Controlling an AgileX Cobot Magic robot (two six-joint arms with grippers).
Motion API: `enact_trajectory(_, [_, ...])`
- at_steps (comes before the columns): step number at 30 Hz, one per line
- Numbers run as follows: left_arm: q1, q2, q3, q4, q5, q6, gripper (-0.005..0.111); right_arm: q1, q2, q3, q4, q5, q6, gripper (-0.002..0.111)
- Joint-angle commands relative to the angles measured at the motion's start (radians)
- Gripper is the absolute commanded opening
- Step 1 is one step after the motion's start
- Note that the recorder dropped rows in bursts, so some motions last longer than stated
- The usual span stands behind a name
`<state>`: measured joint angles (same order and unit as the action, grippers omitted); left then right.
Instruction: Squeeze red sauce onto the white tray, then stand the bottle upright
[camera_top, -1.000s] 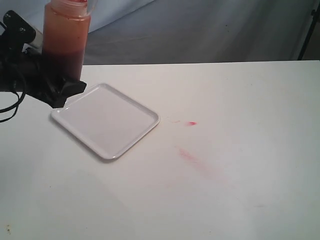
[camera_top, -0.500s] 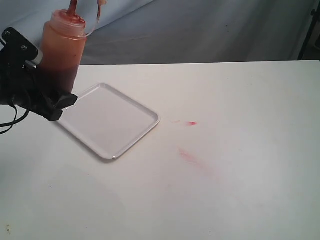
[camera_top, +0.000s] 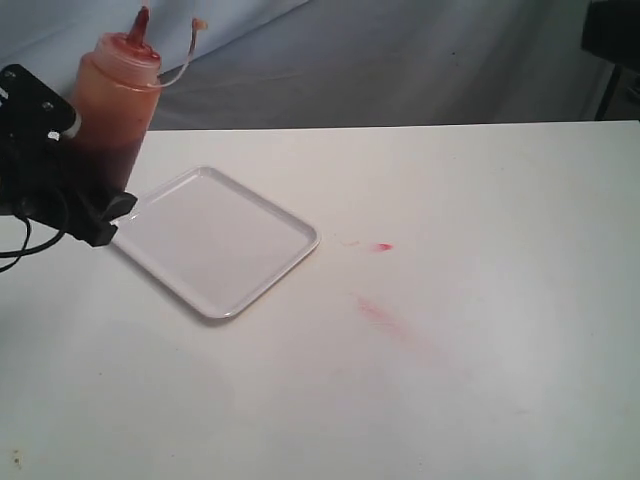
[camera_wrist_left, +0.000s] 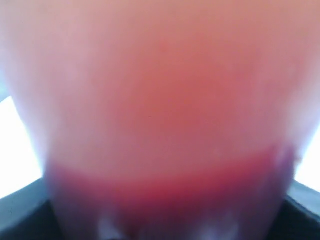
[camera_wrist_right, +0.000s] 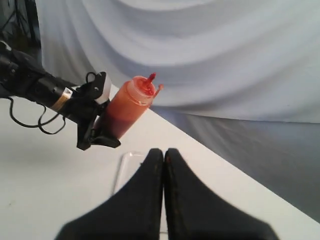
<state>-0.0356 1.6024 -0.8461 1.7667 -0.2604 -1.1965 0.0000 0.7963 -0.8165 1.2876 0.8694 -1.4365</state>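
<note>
Upper left: bottle (camera_top: 113, 105) has dropped lower, nozzle up and now fully in frame, sauce (camera_top: 103, 158) inside. The left claw (camera_top: 98, 200) stays clamped round its base. The tray (camera_top: 215, 240) beside it is bare, so squeezing is likely still pending. The right claw (camera_wrist_right: 164, 156) is closed and empty.

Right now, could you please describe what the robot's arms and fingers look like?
The left arm is matte black and blocky, with a white cylindrical piece, a tan band seen from the right wrist view, and thin black cables looping beside it. The right gripper has two smooth black fingers tapering to rounded tips.
</note>
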Motion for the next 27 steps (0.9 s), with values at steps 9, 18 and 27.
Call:
enact_trajectory(9, [-0.087, 0.097, -0.002, -0.022, 0.137, 0.02, 0.0, 0.093, 0.367, -0.183, -0.202, -0.001, 0.0, 0.0])
enact_trajectory(18, [-0.097, 0.102, 0.009, -0.022, 0.231, 0.022, 0.0, 0.246, 0.584, -0.244, -0.302, -0.203, 0.002, 0.0])
enact_trajectory(27, [-0.164, 0.102, 0.016, -0.022, 0.486, 0.153, 0.0, 0.249, 0.662, -0.244, -0.279, -0.23, 0.002, 0.0])
